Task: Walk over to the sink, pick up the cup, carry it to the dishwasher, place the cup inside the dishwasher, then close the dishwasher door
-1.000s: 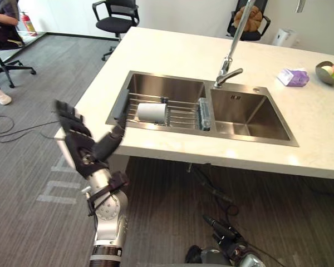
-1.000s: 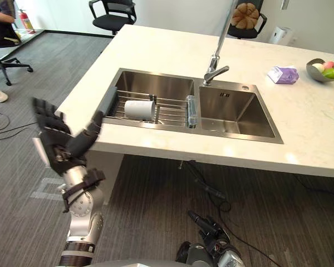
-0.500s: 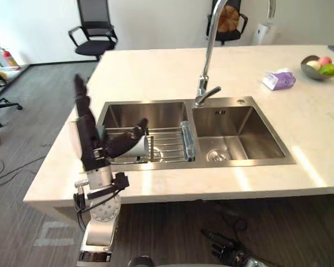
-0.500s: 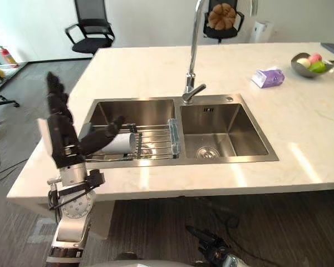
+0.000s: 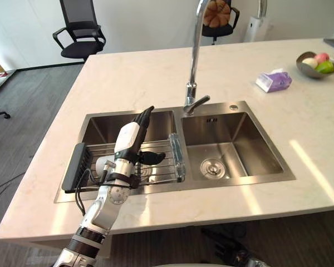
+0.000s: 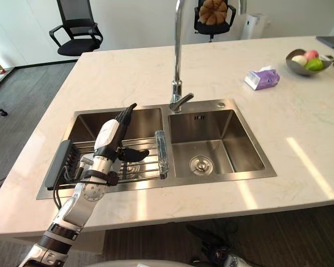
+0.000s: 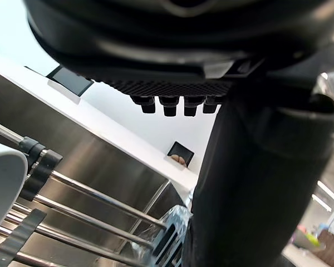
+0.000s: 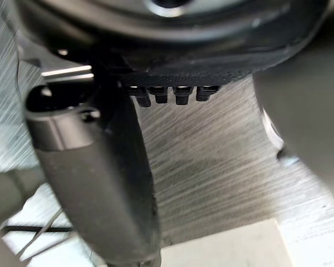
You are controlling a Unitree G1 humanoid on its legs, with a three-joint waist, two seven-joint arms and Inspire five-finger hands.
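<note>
Reaching into the shiny steel sink, the dark left hand is wide with straight fingers, close by the round white cup lying on the wire rack; walking looks done, but grabbing, carrying, loading and door-closing are left.

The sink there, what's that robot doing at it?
The robot is reaching its left hand over the left basin of the sink, fingers straight and thumb out, above a wire rack. A white cup lies on its side on that rack, beside the hand and not yet grasped. The right hand hangs open over the floor.
</note>
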